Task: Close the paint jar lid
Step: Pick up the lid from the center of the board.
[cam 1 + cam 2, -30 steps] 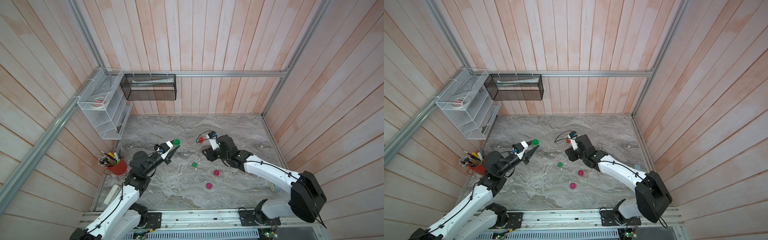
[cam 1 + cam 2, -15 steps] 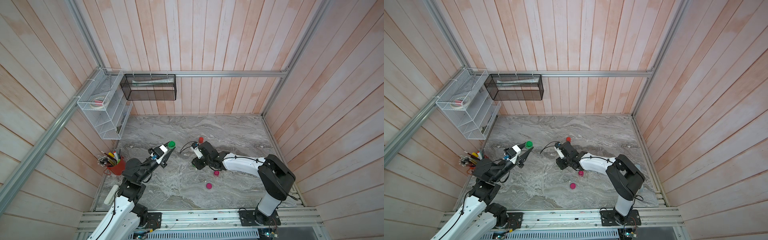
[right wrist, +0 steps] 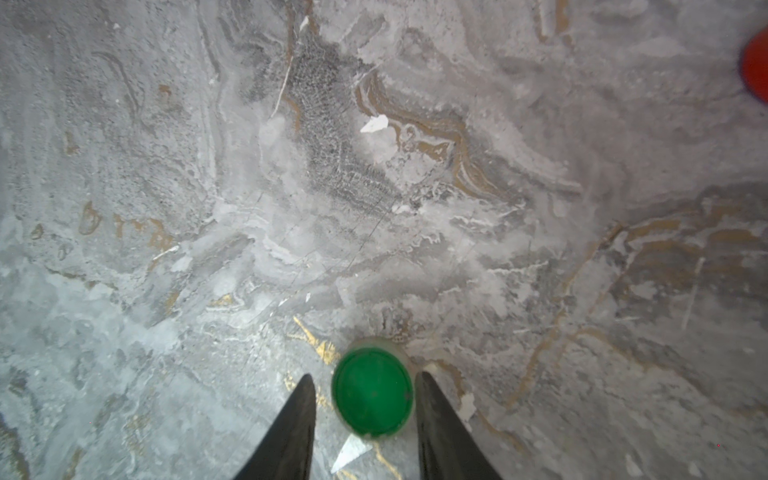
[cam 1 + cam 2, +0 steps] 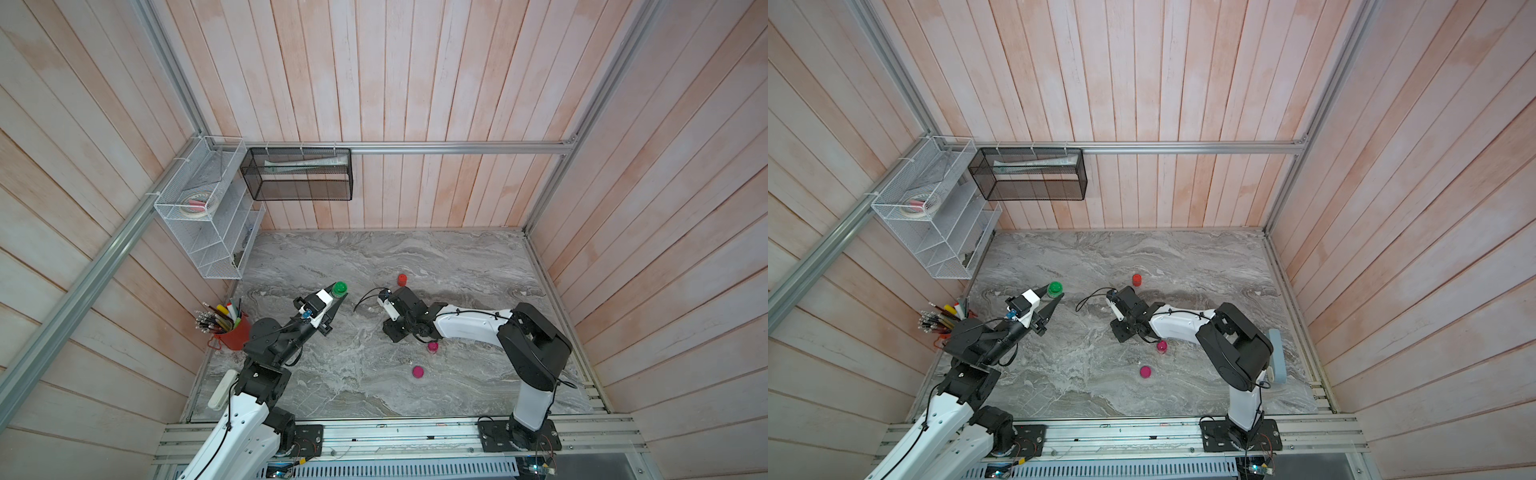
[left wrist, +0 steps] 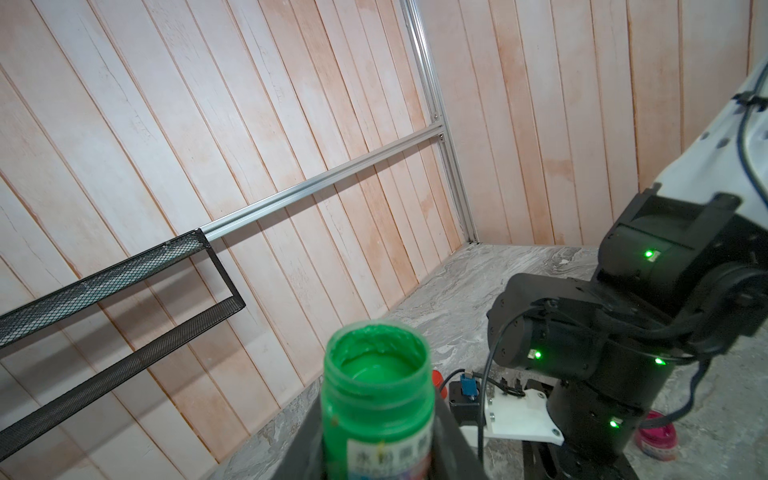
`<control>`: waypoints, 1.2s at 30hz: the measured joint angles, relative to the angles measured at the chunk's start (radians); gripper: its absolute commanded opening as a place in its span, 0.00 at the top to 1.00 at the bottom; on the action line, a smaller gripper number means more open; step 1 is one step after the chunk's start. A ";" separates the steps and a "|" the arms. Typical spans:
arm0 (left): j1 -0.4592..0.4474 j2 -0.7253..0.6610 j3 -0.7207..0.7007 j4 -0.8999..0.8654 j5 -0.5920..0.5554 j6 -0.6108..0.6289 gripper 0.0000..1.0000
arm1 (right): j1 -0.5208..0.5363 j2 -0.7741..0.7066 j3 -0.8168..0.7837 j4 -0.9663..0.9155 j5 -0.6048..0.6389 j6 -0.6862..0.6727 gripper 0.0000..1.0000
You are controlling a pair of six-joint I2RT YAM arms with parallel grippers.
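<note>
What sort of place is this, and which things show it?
Probably a staged craft corner for robot trials: a green paint jar, a pencil cup, a wire wall basket.

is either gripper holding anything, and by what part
The left gripper clamps the open green paint jar by its sides, below the neck. The right gripper holds nothing yet: it straddles the green lid, a gap showing.

The grey marbled desk [image 4: 374, 257] carries a red jar [image 4: 402, 279], a magenta jar [image 4: 433, 347], a second magenta piece [image 4: 418, 371] nearby, a green lid [image 3: 372, 392] lying flat, and a red pencil cup [image 4: 232, 334] at its left edge.
</note>
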 measured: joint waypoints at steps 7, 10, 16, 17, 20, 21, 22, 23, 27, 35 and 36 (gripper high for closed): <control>0.000 0.000 0.000 0.000 0.000 0.000 0.66 | 0.000 0.005 0.005 -0.014 0.016 0.000 0.57; 0.001 0.000 0.000 0.000 0.000 0.000 0.66 | 0.000 0.014 0.017 -0.014 0.019 0.000 0.57; 0.001 0.001 0.000 0.000 0.000 0.000 0.66 | 0.000 0.020 0.021 -0.017 0.019 0.003 0.55; 0.001 0.001 0.000 0.000 0.000 0.000 0.66 | 0.000 0.022 0.022 -0.017 0.019 0.004 0.55; 0.001 0.002 0.000 0.000 0.000 0.000 0.66 | 0.000 0.030 0.023 -0.018 0.019 0.005 0.55; 0.001 0.003 0.000 0.000 0.000 0.000 0.66 | 0.000 0.032 0.024 -0.019 0.019 0.006 0.55; 0.001 0.003 0.000 0.000 0.000 0.000 0.66 | 0.000 0.034 0.024 -0.020 0.018 0.006 0.55; 0.001 0.003 -0.001 0.000 0.000 0.000 0.66 | 0.000 0.035 0.024 -0.021 0.018 0.006 0.56; 0.001 0.003 -0.001 0.000 0.000 0.000 0.66 | 0.000 0.036 0.025 -0.022 0.018 0.008 0.61; 0.001 0.005 -0.001 0.000 0.000 0.000 0.66 | 0.000 0.037 0.027 -0.022 0.018 0.007 0.67; 0.001 0.006 -0.001 0.000 0.000 0.000 0.66 | 0.000 0.038 0.027 -0.023 0.019 0.007 0.67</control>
